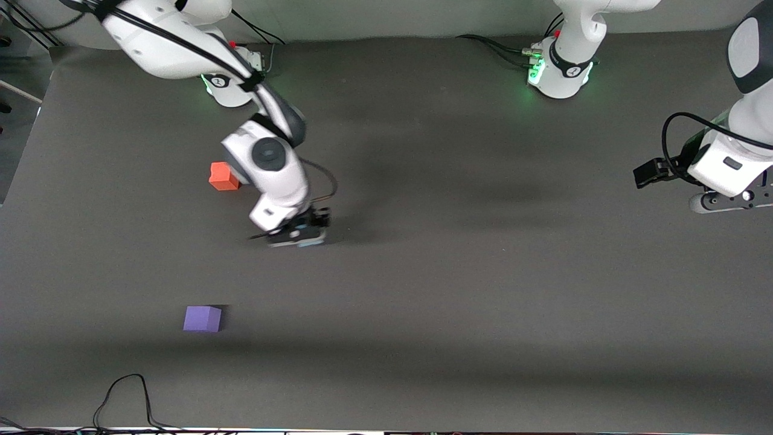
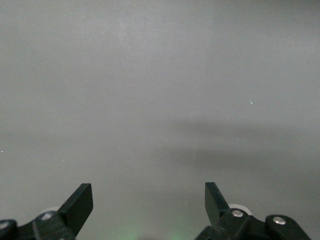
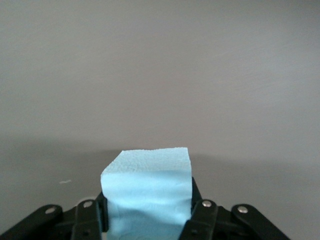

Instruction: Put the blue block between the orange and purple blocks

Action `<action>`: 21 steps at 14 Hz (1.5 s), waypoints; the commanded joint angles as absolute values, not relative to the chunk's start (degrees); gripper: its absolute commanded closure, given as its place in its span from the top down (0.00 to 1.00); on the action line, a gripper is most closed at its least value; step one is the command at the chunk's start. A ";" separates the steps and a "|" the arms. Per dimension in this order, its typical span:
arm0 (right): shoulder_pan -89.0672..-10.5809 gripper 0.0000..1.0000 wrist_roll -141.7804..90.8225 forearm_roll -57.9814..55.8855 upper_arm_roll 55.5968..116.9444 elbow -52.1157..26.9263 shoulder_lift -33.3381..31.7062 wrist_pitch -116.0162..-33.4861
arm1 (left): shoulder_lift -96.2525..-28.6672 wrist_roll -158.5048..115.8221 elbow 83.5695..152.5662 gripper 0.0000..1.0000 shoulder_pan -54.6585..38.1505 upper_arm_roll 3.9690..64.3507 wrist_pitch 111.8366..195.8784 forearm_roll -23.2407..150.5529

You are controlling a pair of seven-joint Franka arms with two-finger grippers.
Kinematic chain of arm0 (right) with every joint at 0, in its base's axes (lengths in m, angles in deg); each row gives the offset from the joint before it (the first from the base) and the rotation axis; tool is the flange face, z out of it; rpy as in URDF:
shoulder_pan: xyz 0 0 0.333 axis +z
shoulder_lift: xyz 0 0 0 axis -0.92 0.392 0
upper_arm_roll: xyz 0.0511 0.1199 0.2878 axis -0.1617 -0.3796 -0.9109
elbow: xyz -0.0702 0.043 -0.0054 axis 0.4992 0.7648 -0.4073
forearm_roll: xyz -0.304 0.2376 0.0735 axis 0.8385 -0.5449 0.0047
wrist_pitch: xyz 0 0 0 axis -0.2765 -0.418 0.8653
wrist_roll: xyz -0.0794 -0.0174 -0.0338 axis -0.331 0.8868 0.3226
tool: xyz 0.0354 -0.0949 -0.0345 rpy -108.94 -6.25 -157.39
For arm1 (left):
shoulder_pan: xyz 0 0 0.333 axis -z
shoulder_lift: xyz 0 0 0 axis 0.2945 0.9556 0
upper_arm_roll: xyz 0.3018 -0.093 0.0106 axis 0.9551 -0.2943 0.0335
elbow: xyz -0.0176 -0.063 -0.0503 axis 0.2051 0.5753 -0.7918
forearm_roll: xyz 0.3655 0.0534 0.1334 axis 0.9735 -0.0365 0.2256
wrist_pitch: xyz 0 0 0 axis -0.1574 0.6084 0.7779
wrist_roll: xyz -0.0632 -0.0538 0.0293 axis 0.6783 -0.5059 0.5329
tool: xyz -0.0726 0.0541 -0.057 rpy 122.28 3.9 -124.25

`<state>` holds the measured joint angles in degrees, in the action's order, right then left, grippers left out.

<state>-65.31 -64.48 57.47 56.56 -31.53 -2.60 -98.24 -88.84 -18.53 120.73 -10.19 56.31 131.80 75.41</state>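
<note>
The right gripper (image 3: 147, 220) has its fingers pinched on the light sky-blue foam cube (image 3: 148, 192), held up above the mat; the gap between the orange-red foam cube (image 1: 223, 176) and violet-purple foam cube (image 1: 202, 318) lies toward the right arm's end of the table, and the left gripper (image 2: 149, 205) waits wide open

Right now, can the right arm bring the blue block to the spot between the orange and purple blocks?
Probably yes. The right gripper is shut on the blue block, and bare table lies between the orange block and the purple block. The left arm waits at its own end.
</note>
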 commanded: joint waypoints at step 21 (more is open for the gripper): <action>-68.15 1.00 -40.79 39.93 75.55 -41.98 -7.82 -107.15 | -90.54 -18.30 120.04 1.00 -11.15 56.26 127.22 75.20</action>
